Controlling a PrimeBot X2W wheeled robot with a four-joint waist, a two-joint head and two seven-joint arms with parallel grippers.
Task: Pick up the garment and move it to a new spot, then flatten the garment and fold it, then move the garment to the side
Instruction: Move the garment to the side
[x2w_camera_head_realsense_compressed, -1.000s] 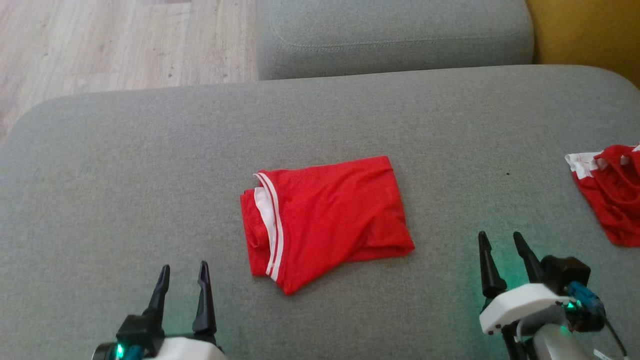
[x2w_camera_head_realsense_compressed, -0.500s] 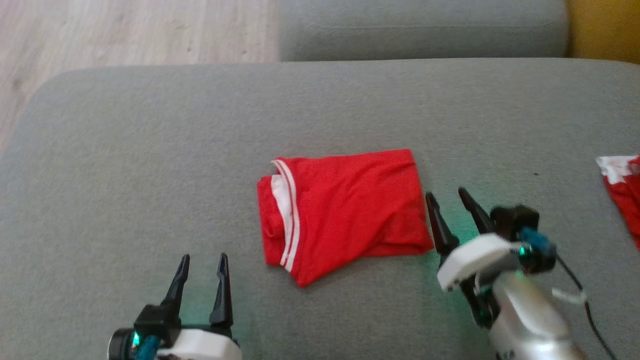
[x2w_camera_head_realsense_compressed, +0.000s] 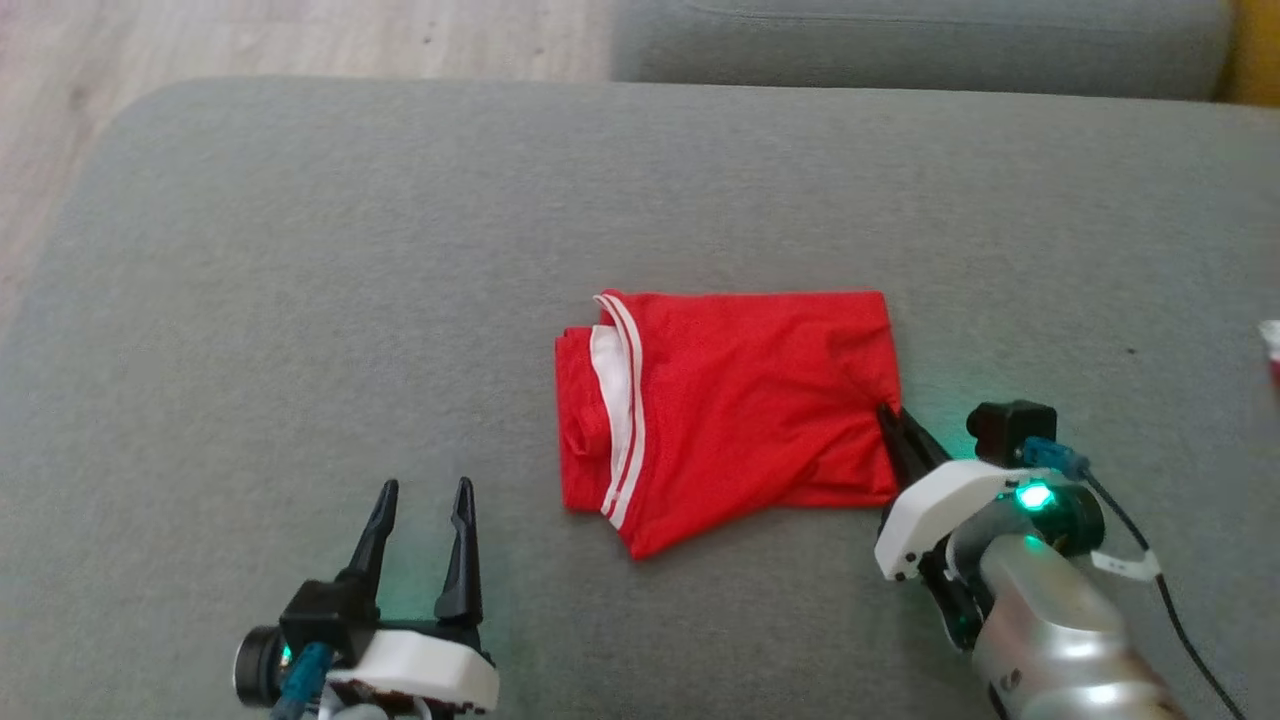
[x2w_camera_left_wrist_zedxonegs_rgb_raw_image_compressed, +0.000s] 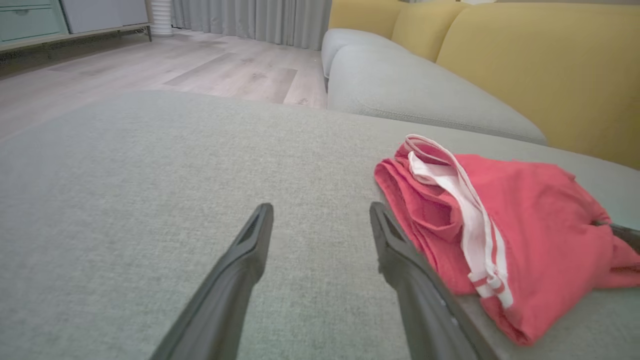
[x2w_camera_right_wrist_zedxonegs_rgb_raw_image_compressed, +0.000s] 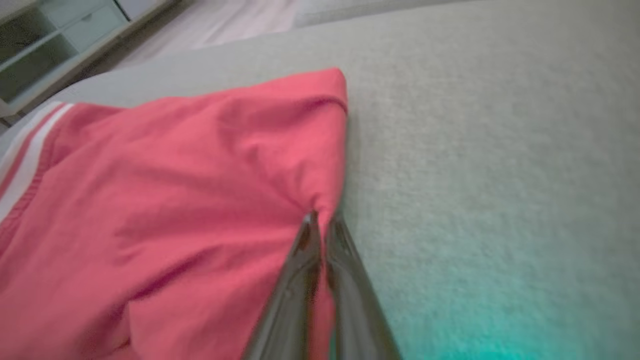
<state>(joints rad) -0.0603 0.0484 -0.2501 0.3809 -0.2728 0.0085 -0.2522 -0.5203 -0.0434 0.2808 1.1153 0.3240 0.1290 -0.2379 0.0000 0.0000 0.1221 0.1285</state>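
Observation:
The garment (x2w_camera_head_realsense_compressed: 740, 400) is red with white stripes, folded into a rough rectangle on the grey cushion (x2w_camera_head_realsense_compressed: 300, 260). My right gripper (x2w_camera_head_realsense_compressed: 890, 425) is shut on the garment's right edge, pinching a fold of red cloth (x2w_camera_right_wrist_zedxonegs_rgb_raw_image_compressed: 250, 190) between its fingertips (x2w_camera_right_wrist_zedxonegs_rgb_raw_image_compressed: 320, 220). The fabric puckers toward the pinch. My left gripper (x2w_camera_head_realsense_compressed: 422, 495) stands open at the lower left, apart from the garment, with nothing between its fingers. In the left wrist view the garment (x2w_camera_left_wrist_zedxonegs_rgb_raw_image_compressed: 525, 220) lies just right of the open left gripper (x2w_camera_left_wrist_zedxonegs_rgb_raw_image_compressed: 320, 210).
A second grey cushion (x2w_camera_head_realsense_compressed: 900, 40) lies beyond the near one, with wooden floor (x2w_camera_head_realsense_compressed: 250, 40) at the upper left. A scrap of red and white cloth (x2w_camera_head_realsense_compressed: 1270, 350) shows at the right edge. Yellow backrests (x2w_camera_left_wrist_zedxonegs_rgb_raw_image_compressed: 540, 65) rise behind the cushions.
The right gripper moved forward and left to the garment's right edge and closed on it. The head view has shifted; the left gripper stays open.

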